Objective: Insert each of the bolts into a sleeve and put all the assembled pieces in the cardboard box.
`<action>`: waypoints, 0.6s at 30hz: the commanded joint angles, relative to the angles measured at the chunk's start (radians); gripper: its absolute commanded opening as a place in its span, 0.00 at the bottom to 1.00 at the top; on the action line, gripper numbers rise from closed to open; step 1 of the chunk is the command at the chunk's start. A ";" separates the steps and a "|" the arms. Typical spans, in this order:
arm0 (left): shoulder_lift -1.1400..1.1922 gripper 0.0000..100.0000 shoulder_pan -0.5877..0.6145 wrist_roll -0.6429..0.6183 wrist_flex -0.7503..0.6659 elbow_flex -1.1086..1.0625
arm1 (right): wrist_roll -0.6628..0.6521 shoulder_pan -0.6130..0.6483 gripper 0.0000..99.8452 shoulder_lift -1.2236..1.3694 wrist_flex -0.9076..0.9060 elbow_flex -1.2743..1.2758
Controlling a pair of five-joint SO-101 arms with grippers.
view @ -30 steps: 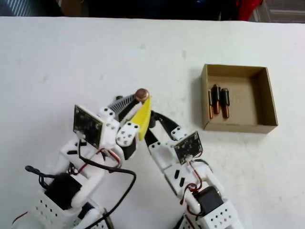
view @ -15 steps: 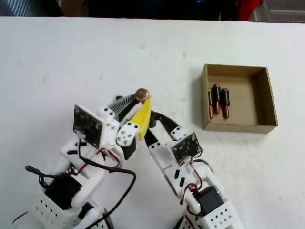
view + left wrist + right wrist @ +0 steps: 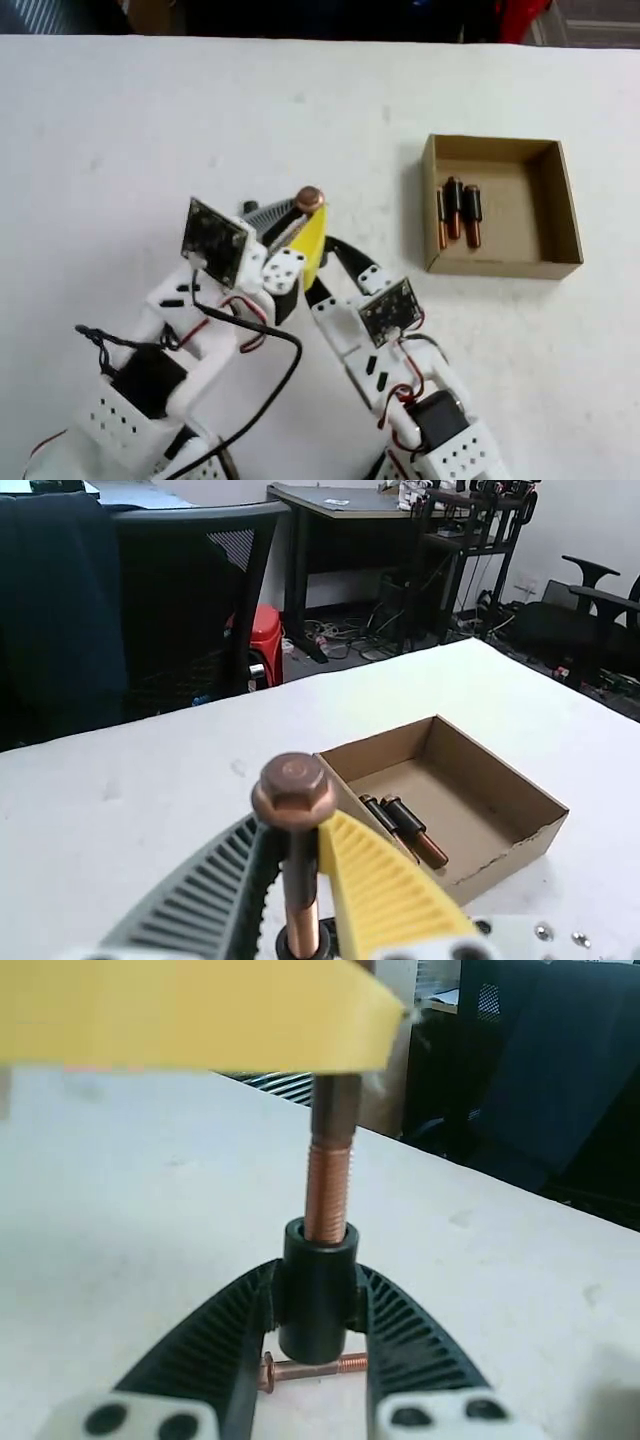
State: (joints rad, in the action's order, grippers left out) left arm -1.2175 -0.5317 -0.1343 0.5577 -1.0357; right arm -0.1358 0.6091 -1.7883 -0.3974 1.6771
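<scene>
Left claw [image 3: 292, 830] is pinching a copper bolt [image 3: 291, 785] upright just under its head. Right claw [image 3: 317, 1278] is clamped on the black sleeve [image 3: 318, 1305], with the bolt's threaded end sitting in the sleeve's mouth. Another bolt [image 3: 312, 1367] lies on the bench [image 3: 150, 120] underneath. A few finished pieces [image 3: 458, 212] lie in the cardboard box [image 3: 557, 200].

White surface [image 3: 150, 110]; behind it stood black mesh chair [image 3: 190, 600], red object [image 3: 265, 645], dark desk [image 3: 345, 505], tangled floor cables [image 3: 350, 640].

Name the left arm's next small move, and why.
Probably lower the copper hex-head bolt straight down: the left gripper holds it upright, its threaded tip just inside the black cylindrical sleeve clamped by the right gripper, much thread exposed.
</scene>
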 commanded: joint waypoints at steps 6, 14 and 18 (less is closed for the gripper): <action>0.008 0.02 -0.008 -0.014 -0.029 0.026 | -0.018 0.002 0.02 -0.015 0.022 0.014; 0.005 0.02 -0.007 -0.015 -0.037 -0.061 | -0.018 0.001 0.02 -0.015 0.022 0.014; 0.004 0.02 0.007 -0.087 -0.054 -0.084 | -0.018 0.001 0.02 -0.015 0.016 0.014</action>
State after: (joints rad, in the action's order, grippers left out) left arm -1.2098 -0.5363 -0.1757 0.5547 -1.1247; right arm -0.1389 0.6137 -1.7883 -0.3974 1.6817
